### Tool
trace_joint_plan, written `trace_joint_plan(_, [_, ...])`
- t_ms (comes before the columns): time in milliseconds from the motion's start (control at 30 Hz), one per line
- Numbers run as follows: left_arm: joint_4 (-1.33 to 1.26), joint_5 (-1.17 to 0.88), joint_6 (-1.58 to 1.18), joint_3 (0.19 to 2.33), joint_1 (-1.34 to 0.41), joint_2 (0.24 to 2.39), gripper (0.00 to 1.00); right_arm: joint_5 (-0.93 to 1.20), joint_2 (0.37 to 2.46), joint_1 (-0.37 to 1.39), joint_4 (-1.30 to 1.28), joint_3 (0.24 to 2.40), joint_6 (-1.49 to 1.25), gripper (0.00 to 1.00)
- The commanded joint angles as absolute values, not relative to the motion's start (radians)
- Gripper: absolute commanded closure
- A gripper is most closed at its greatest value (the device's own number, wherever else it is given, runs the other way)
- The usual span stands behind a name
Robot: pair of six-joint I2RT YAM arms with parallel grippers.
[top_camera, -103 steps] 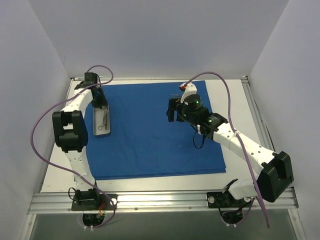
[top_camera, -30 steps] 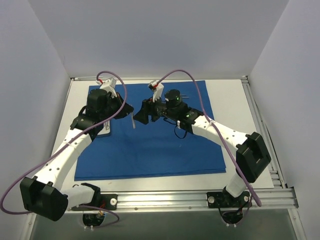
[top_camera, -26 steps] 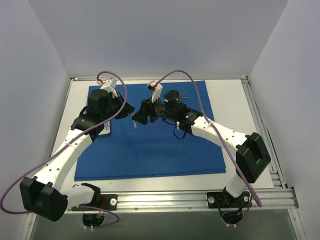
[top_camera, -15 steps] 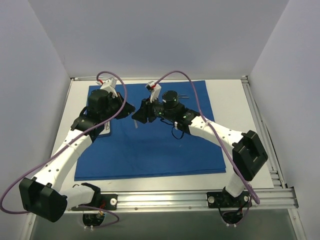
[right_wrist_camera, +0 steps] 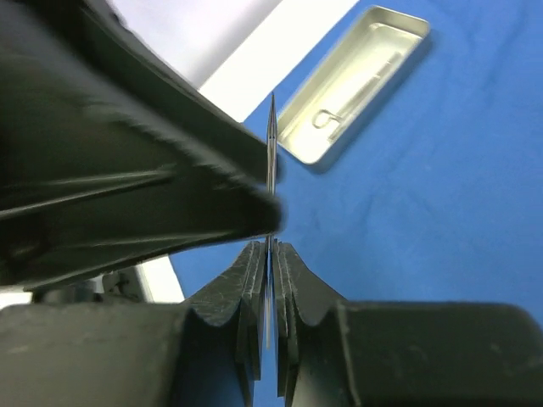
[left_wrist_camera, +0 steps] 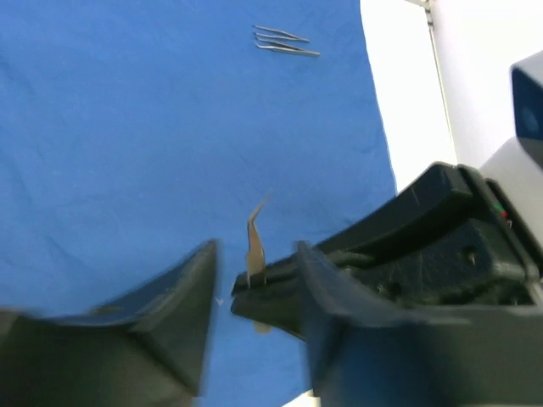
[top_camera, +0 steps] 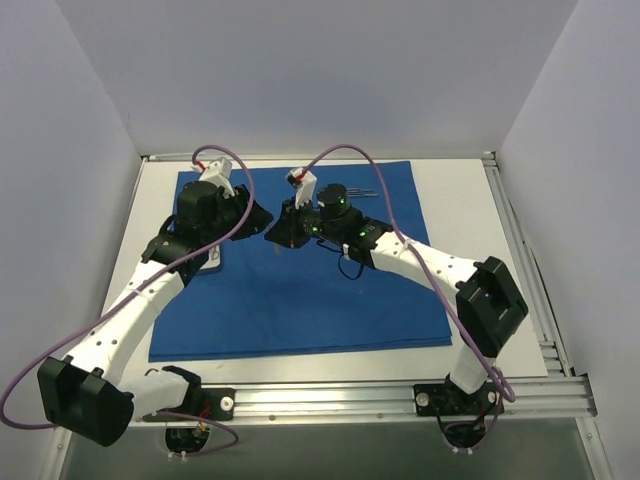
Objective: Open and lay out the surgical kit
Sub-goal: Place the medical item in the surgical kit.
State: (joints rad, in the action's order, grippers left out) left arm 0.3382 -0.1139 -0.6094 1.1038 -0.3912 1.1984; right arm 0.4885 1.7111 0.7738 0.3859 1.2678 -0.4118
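- Royal-blue cloth wrap [top_camera: 300, 290] of the surgical kit lies unfolded as one large flat sheet on the white worktop [top_camera: 470, 230]. Bare worktop shows along the sheet's right and near edges.
- Pale metal tray [right_wrist_camera: 382, 38] sits on the cloth near its left edge. From above, the left arm covers most of it.
- Tray contents: one ring-handled instrument [right_wrist_camera: 339, 108], lying flat along the tray floor. The rest of the floor looks bare, though glare at the far end makes that hard to read.
- Outside the tray: a few thin tweezers-like pieces [left_wrist_camera: 284, 41] lie side by side on the far right part of the cloth, well apart from both pincers.
- Right pincer [right_wrist_camera: 267, 250]: fingers pressed together, pinching a slim metal instrument [right_wrist_camera: 271, 140] by one end. The piece runs crosswise to the fingers and is held above the cloth, clear of the tray.
- Left pincer [top_camera: 257, 218]: fingers spread, one on either side of that same instrument, with a gap visible on both sides in the left wrist view.
- In the right wrist view one left finger sits very close to the instrument; I cannot tell whether it touches.
- Both pincers face each other over the far middle of the cloth, just right of the tray.
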Motion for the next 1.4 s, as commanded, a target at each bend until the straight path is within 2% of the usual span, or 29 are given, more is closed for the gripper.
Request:
trace_joint_plan(0, [0.337,-0.080,-0.589,1.143,-0.384,1.144,0.45,0.411,1.710,0.770,0.310,1.321,-0.336,1.00])
trace_joint_plan(67, [0.373,-0.032,-0.566,1.146,-0.367,1.118,0.36,0.336,1.707,0.770,0.237,1.330,-0.290,0.98])
trace_joint_plan(133, [0.397,0.003,-0.557,1.138,-0.353,1.085,0.33,0.267,1.713,0.765,0.139,1.344,-0.212,0.96])
trace_joint_plan(367, [0.434,0.045,-0.526,1.118,-0.331,1.039,0.32,-0.038,1.698,0.675,0.095,1.318,0.060,1.00])
trace_joint_plan(500, [0.420,0.048,-0.517,1.111,-0.365,1.048,0.32,-0.097,1.769,0.545,0.066,1.394,0.172,1.00])
trace_joint_plan(633, [0.422,0.058,-0.499,1.121,-0.396,1.060,0.32,-0.207,1.891,0.497,-0.006,1.541,0.363,1.00])
trace_joint_plan(833, [0.422,0.083,-0.482,1.120,-0.420,1.069,0.32,-0.120,2.060,0.442,-0.077,1.649,0.730,1.00])
trace_joint_plan(967, [0.414,0.084,-0.480,1.117,-0.436,1.080,0.32,0.018,2.140,0.385,-0.089,1.729,0.834,1.00])
trace_joint_plan(1367, [0.403,0.106,-0.468,1.114,-0.446,1.129,0.32,0.167,2.298,0.362,-0.276,1.939,1.193,1.00])
